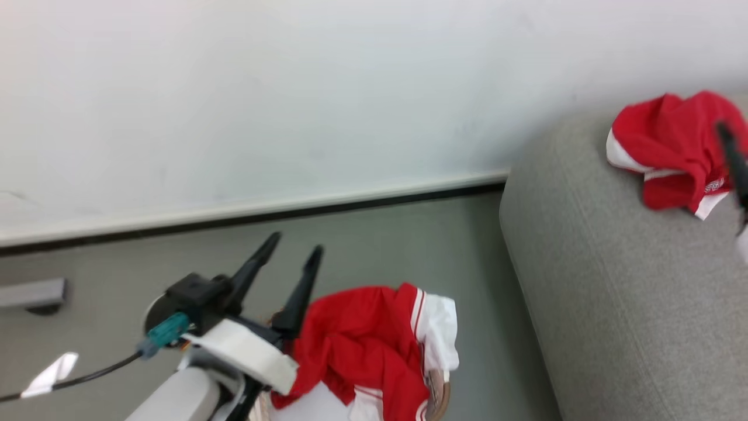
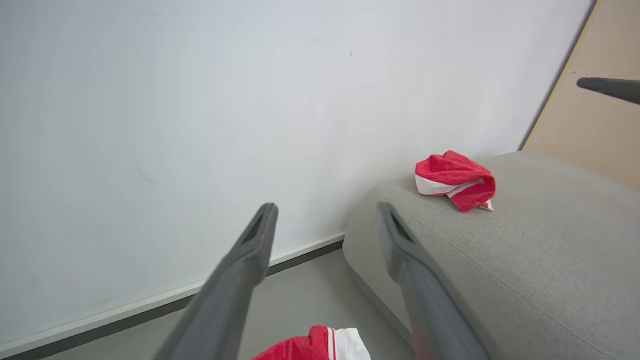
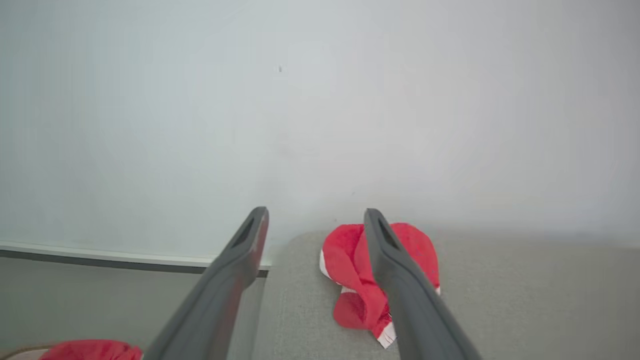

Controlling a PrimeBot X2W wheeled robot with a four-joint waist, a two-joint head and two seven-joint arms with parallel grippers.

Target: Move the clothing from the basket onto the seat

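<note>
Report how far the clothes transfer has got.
Done: one red garment lies crumpled on the grey seat. In hand: nothing. The right pincer is open by that garment, gripping nothing, and the left pincer is open near the basket. Left: a red-and-white garment still lies in the basket and must go across.

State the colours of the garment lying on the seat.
The garment is bright red with white panels; clearest in the head view.
</note>
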